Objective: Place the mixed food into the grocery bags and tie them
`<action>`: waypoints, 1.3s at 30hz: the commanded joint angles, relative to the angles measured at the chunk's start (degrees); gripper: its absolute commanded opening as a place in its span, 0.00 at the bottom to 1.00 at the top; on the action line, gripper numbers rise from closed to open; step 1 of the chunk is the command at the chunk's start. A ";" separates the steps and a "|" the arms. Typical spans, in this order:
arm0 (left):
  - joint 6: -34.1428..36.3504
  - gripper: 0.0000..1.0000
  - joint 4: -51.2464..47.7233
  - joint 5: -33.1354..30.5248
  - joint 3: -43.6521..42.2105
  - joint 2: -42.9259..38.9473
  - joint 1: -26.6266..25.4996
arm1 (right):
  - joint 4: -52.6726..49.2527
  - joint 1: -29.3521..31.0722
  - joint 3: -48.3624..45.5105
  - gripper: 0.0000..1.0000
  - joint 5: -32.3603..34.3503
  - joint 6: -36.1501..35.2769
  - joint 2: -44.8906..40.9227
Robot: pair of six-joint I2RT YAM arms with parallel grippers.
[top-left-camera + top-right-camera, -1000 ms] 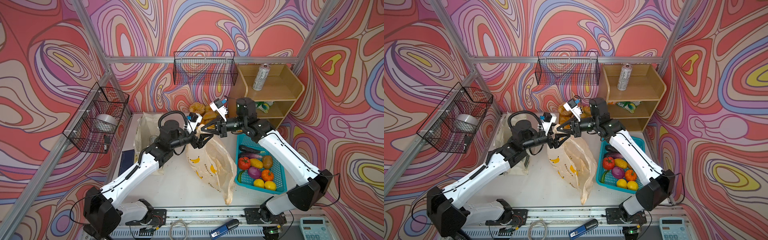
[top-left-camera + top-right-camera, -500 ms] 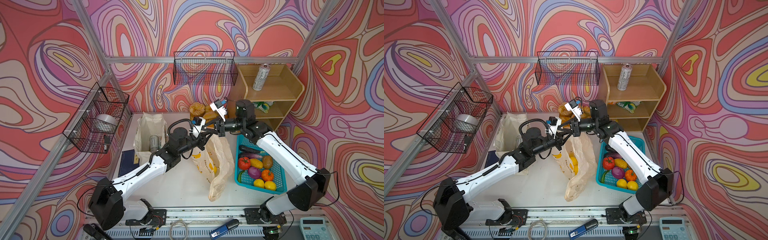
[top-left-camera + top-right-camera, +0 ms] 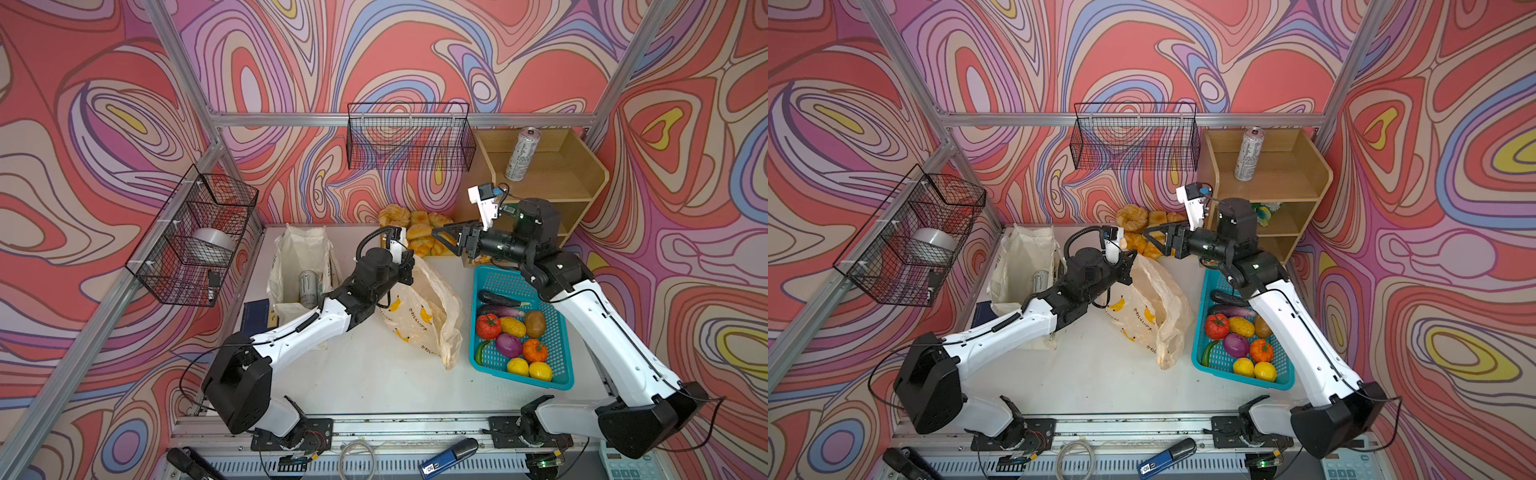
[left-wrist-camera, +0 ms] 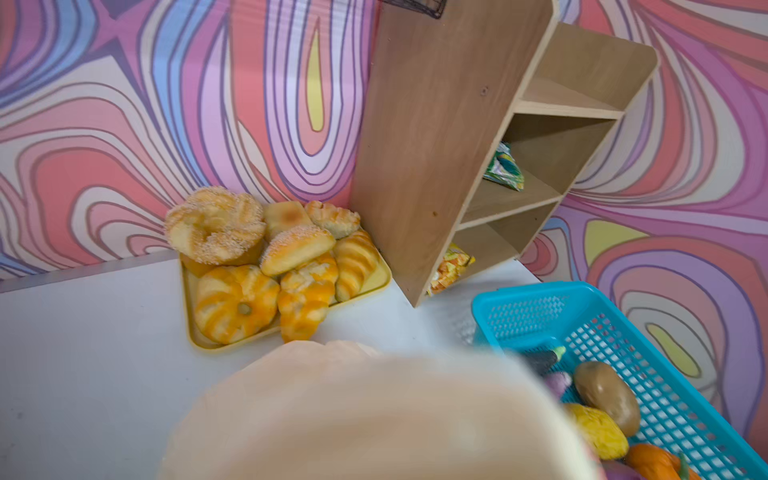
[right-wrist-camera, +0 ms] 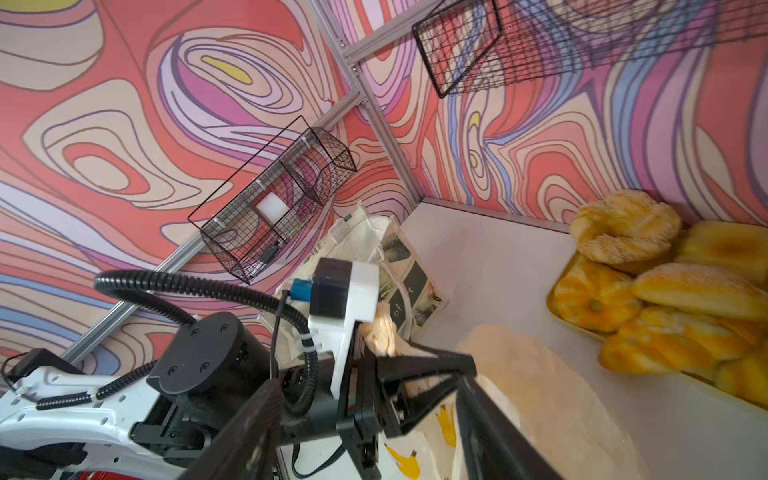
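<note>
Right gripper (image 3: pixel 446 241) now off banana bag (image 3: pixel 419 320)

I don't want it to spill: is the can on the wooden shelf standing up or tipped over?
Standing up. In both top views the can rests on its base on the shelf, round lid facing up.

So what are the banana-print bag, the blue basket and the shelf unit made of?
The banana-print bag looks like thin plastic film: translucent, slightly glossy, crumpled. The blue basket seems moulded plastic: uniform colour, perforated mesh walls. The shelf unit appears to be wood or wood-look board: matte, faint grain, flat panels.
</note>
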 commanded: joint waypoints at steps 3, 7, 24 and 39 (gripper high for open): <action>-2.23 0.00 -6.65 -11.07 7.69 3.50 0.64 | -10.75 -0.03 -8.37 0.78 9.22 1.86 -6.25; -4.20 0.00 -11.39 -16.24 11.84 6.46 1.00 | -13.70 0.13 -13.91 0.82 8.41 2.27 -11.33; -11.15 0.00 -18.61 -22.79 15.91 9.83 1.18 | -18.76 0.58 -25.54 0.86 27.04 -0.61 -13.55; -12.03 0.00 -18.70 -17.25 12.85 7.21 3.79 | -15.00 0.05 -22.37 0.79 37.13 -3.63 -5.79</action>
